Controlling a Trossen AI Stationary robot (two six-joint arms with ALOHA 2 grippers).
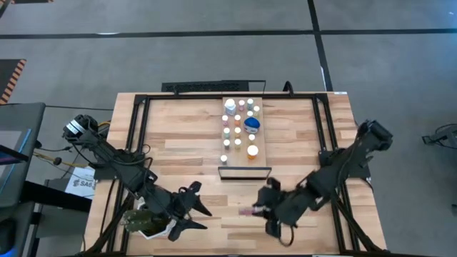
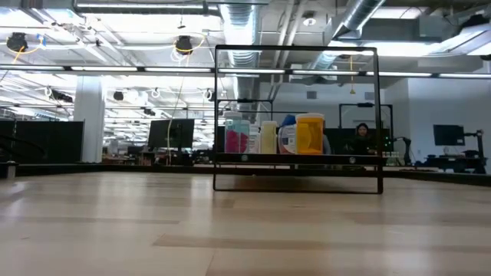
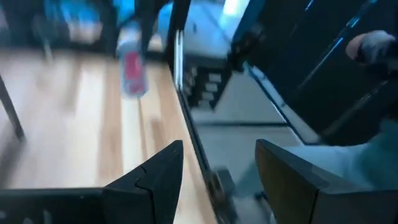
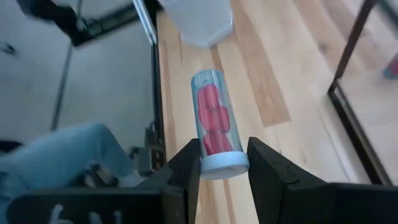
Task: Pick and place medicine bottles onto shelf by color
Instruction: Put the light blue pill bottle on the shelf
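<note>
Right gripper: clamped on red vial, near shelf frame end.
Left gripper: fingers apart, beside pot.

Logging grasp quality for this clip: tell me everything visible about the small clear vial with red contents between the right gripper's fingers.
The small clear plastic vial with red contents is a slim cylinder with a white cap and a rounded transparent far end; the red pieces inside fill most of its body. It is held up above the slatted light-wood tabletop, cap end toward the right gripper, whose two dark fingers close on the cap from both sides. In the high view it shows near the table's front edge, in front of the shelf, with a white pot well off to the left.
</note>
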